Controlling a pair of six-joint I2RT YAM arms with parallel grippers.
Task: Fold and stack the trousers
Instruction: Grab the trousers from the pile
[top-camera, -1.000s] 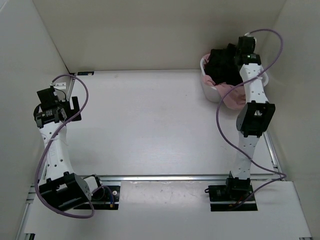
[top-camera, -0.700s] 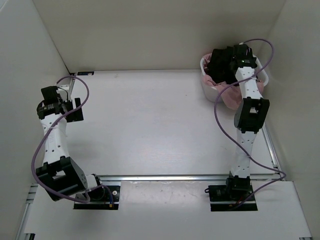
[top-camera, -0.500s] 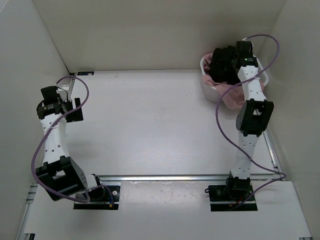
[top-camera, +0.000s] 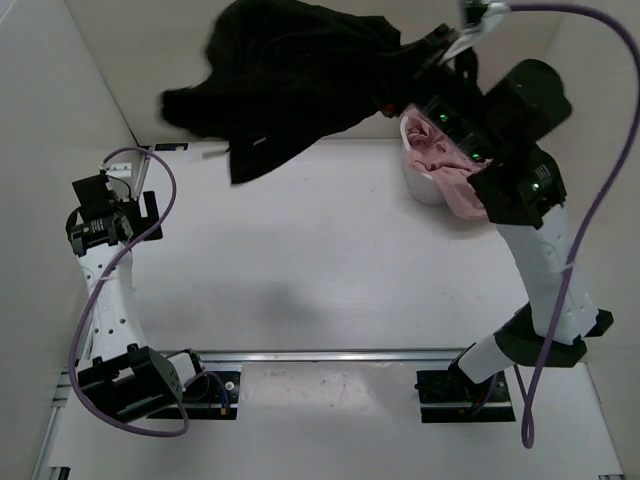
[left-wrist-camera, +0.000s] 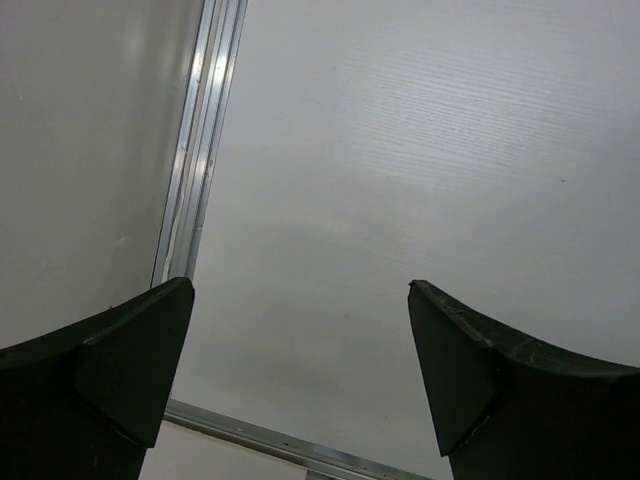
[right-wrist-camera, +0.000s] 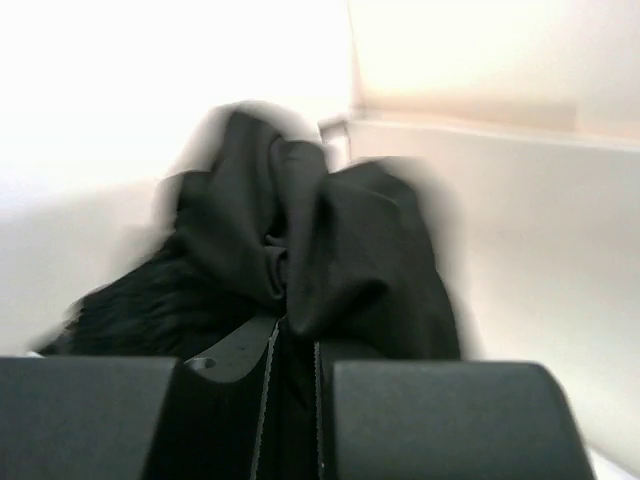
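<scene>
right gripper (right-wrist-camera: 293, 345) — clamps trousers (top-camera: 290, 70) aloft | left gripper (left-wrist-camera: 300, 290) — agape

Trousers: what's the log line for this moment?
right gripper: shut on trousers | trousers: hanging in air | left gripper: open, empty | pink garment: in basket

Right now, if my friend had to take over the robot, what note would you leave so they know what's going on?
Left gripper: open, empty, low over the table near its left edge.
Right gripper: shut on a bunch of the black trousers, held high up.
Things: the trousers hang crumpled in the air over the far part of the table, out of the white basket. A pink garment lies in the basket.
Done: trousers picked out.
Left: lay them flat on the table, fold them, then stack them.
</scene>
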